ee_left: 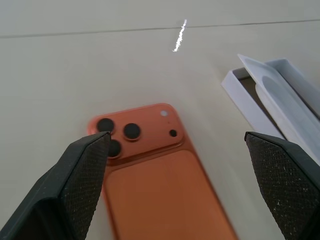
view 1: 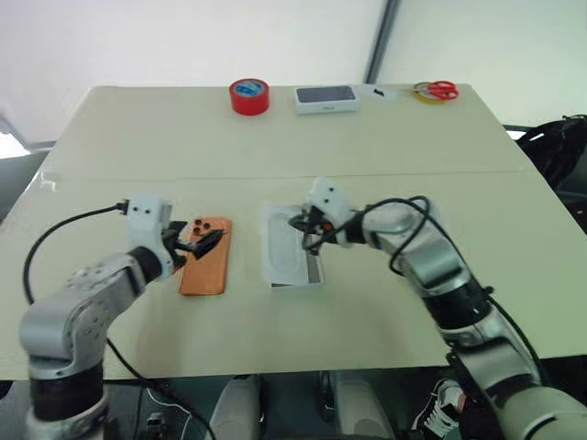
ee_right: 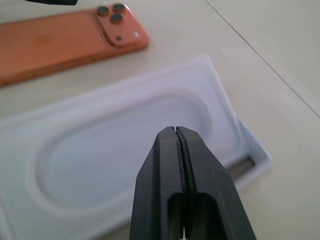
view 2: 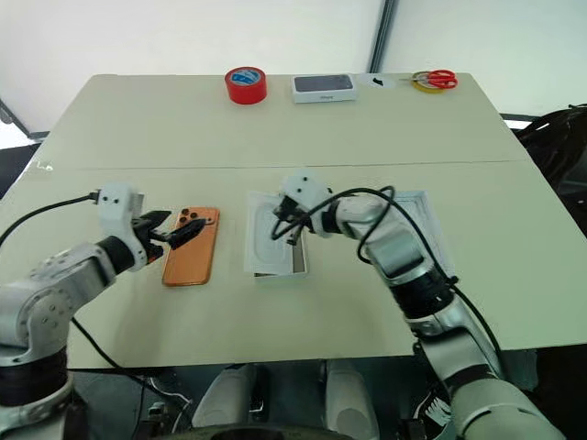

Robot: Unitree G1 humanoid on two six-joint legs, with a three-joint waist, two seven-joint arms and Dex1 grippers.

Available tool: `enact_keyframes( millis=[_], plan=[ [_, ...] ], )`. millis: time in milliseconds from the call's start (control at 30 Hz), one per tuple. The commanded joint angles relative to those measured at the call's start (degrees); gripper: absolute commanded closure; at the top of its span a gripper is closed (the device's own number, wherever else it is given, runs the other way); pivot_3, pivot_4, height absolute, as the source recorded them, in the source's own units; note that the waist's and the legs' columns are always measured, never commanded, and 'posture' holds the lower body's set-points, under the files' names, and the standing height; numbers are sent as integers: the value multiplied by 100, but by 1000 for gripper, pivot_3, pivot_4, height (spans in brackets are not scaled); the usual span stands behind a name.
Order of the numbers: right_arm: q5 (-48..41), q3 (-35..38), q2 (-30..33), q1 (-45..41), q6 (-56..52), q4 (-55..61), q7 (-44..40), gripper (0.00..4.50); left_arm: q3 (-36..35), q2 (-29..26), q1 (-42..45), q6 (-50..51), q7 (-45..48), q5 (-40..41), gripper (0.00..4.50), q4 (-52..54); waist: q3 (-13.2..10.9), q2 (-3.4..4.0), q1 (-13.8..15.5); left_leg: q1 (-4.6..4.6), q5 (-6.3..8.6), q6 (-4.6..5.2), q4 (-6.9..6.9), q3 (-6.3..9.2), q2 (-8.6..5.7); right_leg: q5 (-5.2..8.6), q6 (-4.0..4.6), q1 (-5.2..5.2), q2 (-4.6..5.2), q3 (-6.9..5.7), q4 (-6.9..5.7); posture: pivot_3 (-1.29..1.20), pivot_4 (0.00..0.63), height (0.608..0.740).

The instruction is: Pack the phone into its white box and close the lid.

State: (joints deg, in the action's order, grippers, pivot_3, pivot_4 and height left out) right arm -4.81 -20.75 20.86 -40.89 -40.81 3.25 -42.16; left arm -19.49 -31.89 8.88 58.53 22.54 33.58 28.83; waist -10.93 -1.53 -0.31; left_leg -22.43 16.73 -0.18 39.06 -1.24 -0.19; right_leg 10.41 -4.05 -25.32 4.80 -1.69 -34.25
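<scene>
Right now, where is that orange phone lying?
The phone lies flat on the table, camera side up, on the robot's left, under the left gripper and beside the white box.

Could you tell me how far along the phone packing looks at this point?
Early stage. Done: nothing packed yet. The phone lies camera side up on the table, left of the white box, with the open left gripper over its camera end. In hand: the shut right gripper hovers over the white insert lying across the box. Left: clear the insert, place the phone, close the lid.

One orange phone (view 2: 192, 246), two white boxes (view 2: 275, 271) (view 2: 324, 88), one red tape roll (view 2: 246, 84), one scissors (view 2: 435, 81).
</scene>
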Motion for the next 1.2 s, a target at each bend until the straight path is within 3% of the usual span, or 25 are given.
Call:
enact_keyframes(
  millis=[33, 300, 833, 1067, 1200],
  plan=[
    [307, -109, -177, -189, 81, -197, 354, 4468, -132, -313, -367, -765, 595, -104, 0, 52, 0, 0, 18, 0, 2, 3, 1, -1, -6, -1, 2, 1, 10, 0, 3, 0, 150, 732],
    [842, -475, -476, -480, 129, -918, 635, 4468, 29, -907, -1555, -1527, 1470, -194, 0, 334, -2, 3, -53, -2, 8, 12, -2, -9, -10, -2, 0, -4, 20, -2, 3, 0, 150, 732],
    [1694, -781, 111, -431, 679, -602, 333, 4468, 373, -805, -1696, -1828, 1360, -403, 0, 279, -2, 3, -49, -2, 8, 14, -2, -8, -7, -2, -3, -4, 14, -7, 2, 0, 150, 732],
    [1266, -633, 139, -285, 604, 104, -390, 4468, 406, -784, -1673, -1876, 1344, -406, 0, 276, -2, 3, -47, -2, 8, 14, -2, -7, -3, -2, -5, -3, 9, -7, 2, 0, 150, 732],
    [1166, -933, 453, -175, 675, 471, -1098, 4468, 404, -807, -1649, -1868, 1437, -300, 0, 360, -2, 3, -34, -2, 9, 15, -1, -6, -3, -2, -5, -2, 10, -7, 3, 0, 150, 732]
  ],
)
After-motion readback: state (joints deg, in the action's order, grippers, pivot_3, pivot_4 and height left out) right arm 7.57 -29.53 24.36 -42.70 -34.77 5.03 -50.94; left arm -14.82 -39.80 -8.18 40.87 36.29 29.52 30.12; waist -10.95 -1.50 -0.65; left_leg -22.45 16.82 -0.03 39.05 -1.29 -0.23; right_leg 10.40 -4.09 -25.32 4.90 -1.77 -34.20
